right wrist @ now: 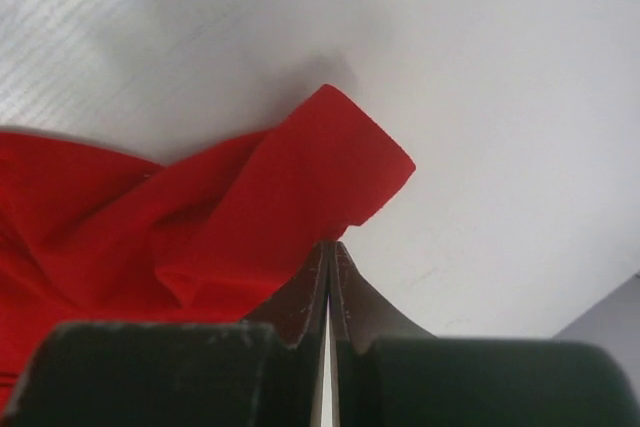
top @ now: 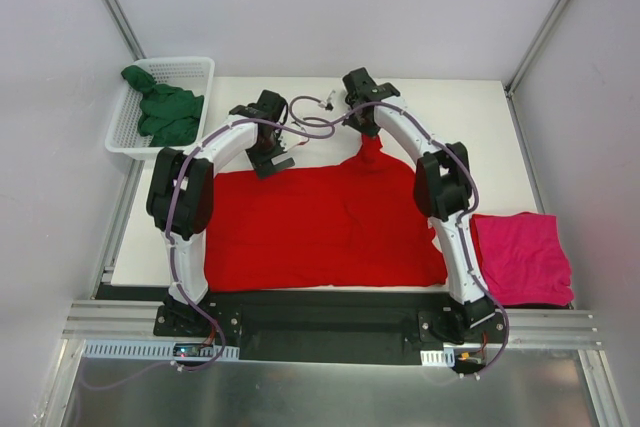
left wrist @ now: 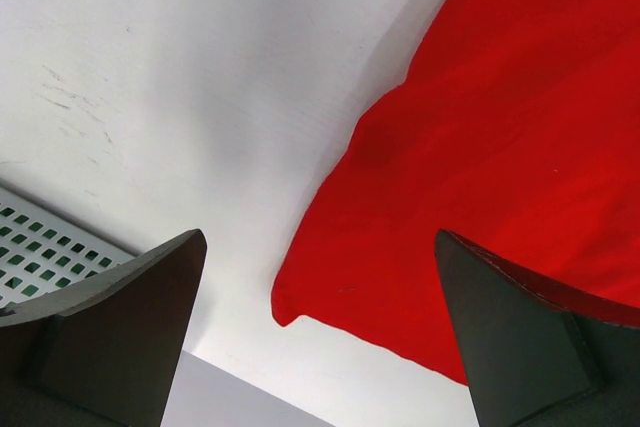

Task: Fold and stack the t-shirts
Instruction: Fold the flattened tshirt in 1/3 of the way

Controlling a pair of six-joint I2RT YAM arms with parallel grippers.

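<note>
Now right gripper (right wrist: 329,247) is clamped on a thin pinch of the red t-shirt (top: 320,232) spread on the table (top: 470,117); left gripper (left wrist: 318,239) gapes empty. Pinch looks shallow, cloth could slip when lifted.

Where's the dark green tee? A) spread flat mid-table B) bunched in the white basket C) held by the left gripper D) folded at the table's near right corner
B: the dark green tee lies bunched inside the white basket, far left in the top view.
</note>
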